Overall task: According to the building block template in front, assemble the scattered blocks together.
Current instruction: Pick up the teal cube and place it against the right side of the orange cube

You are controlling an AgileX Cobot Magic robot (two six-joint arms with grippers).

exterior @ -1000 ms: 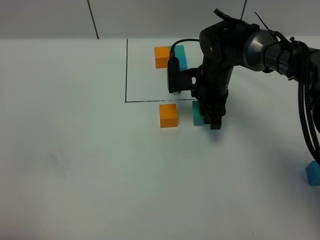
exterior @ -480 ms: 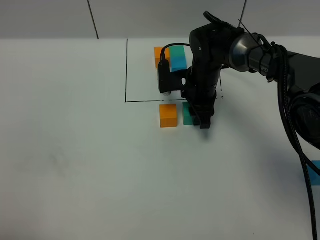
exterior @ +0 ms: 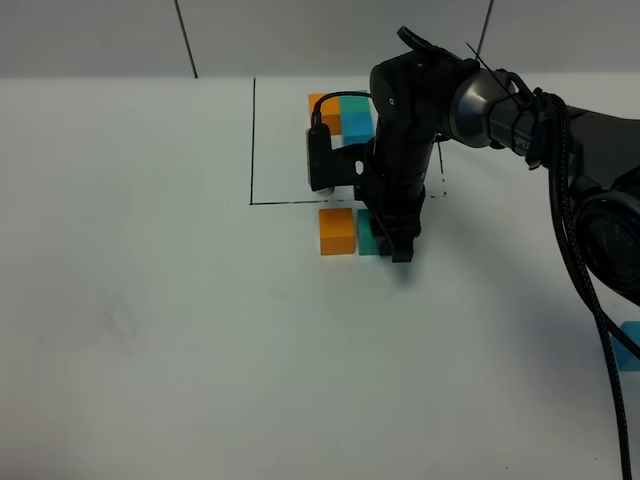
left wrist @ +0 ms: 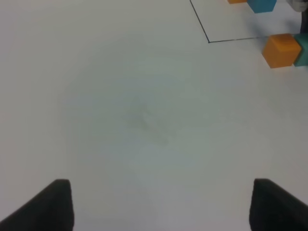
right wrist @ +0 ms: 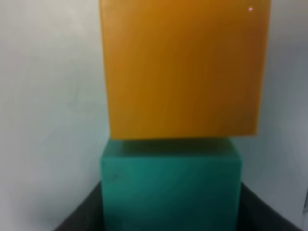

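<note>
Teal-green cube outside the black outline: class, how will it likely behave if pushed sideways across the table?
It would probably slide rather than roll or tip: the teal-green cube sits flat on the smooth table. It looks rigid, with crisp edges, so it likely won't deform. It is almost touching the orange cube beside it, so it would likely shove that along.

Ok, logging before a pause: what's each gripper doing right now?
Left gripper: open, empty.
Right gripper: closed, clamped around the teal-green cube.
</note>
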